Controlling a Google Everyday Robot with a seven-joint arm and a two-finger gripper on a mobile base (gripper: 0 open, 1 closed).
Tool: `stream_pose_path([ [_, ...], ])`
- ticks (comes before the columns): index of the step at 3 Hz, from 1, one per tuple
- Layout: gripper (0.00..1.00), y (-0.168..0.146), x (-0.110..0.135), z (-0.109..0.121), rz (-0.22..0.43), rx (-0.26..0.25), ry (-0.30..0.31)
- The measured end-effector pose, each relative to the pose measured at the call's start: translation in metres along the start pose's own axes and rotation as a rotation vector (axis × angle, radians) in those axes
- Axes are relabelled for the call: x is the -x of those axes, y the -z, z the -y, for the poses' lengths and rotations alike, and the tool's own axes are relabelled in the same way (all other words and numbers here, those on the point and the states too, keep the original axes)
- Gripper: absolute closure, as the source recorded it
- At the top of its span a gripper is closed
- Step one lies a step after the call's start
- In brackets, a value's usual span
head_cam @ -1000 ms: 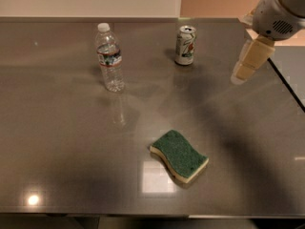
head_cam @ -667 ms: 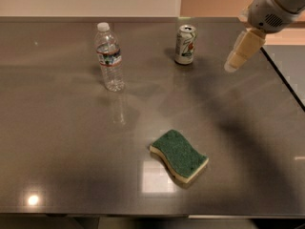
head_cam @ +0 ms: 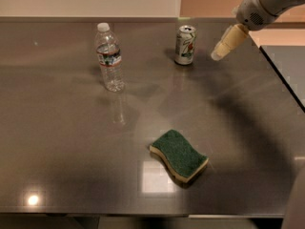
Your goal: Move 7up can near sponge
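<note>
The 7up can [head_cam: 185,45] stands upright at the back of the grey table, silver-white with green and red markings. The sponge [head_cam: 179,155] lies flat near the table's front, dark green top over pale yellow foam, well apart from the can. My gripper [head_cam: 220,54] reaches in from the upper right and hangs above the table just right of the can, not touching it. It holds nothing.
A clear plastic water bottle [head_cam: 109,57] stands upright left of the can. The grey table [head_cam: 71,142] ends at a right edge beside a darker surface [head_cam: 288,66]. A wall runs along the back.
My gripper has moved left toward the can. The can, bottle and sponge have not moved.
</note>
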State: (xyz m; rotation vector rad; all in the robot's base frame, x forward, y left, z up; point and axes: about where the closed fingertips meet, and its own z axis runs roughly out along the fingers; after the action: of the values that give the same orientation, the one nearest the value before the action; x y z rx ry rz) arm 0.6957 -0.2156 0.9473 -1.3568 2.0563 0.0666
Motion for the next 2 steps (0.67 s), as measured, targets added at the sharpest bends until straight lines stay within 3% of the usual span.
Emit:
stream_pose_path([
  [2,0.0,-0.058,0.028,0.011,0.11,0.051,-0.068],
])
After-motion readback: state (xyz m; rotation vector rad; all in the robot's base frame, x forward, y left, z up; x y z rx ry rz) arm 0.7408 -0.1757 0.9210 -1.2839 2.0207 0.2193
